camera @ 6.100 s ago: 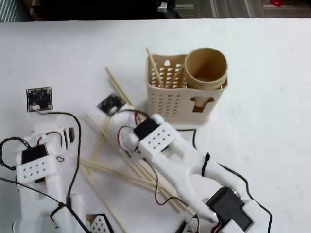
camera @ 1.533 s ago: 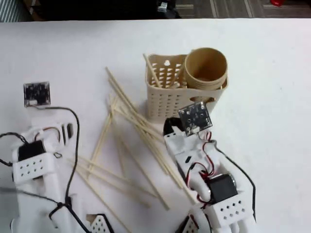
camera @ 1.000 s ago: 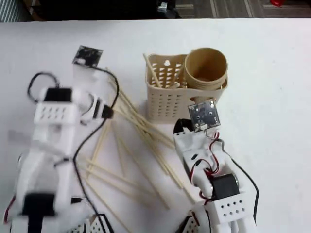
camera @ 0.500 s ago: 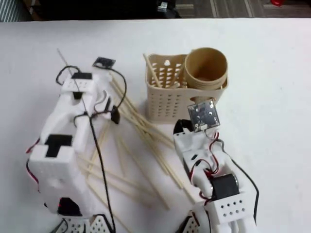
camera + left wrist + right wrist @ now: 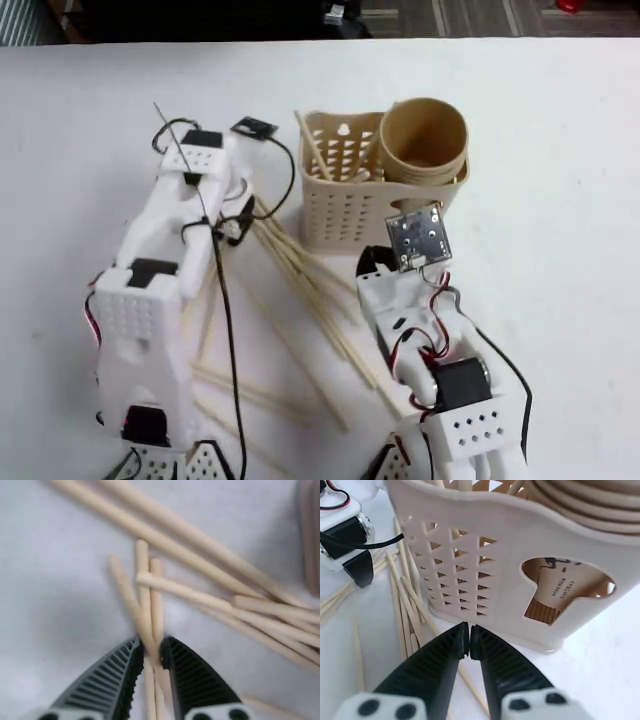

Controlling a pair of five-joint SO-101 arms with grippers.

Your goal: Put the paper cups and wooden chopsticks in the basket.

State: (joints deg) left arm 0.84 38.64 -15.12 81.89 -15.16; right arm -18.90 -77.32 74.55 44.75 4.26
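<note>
Right, the paper cups (image 5: 424, 135) sit stacked inside the basket (image 5: 345, 215). Wooden chopsticks (image 5: 180, 591) lie scattered on the bench (image 5: 560, 200) beside it. My left gripper (image 5: 151, 652) pinches one there. My right gripper (image 5: 469, 634), pressed together, hangs just before the basket's front wall.

The right gripper (image 5: 469, 641), two black ribbed fingers on white mounts, hangs just short of the near wall of a cream plastic basket (image 5: 470, 555), tips pressed together with nothing between them. The wall has triangular holes and a keyhole-shaped cutout. Stacked tan paper cups (image 5: 580, 505) sit in the basket's right compartment. Pale wooden chopsticks (image 5: 405, 600) lie on the white table (image 5: 600, 660) to the basket's left, beside a white-and-black part of the other arm (image 5: 345, 530).
</note>
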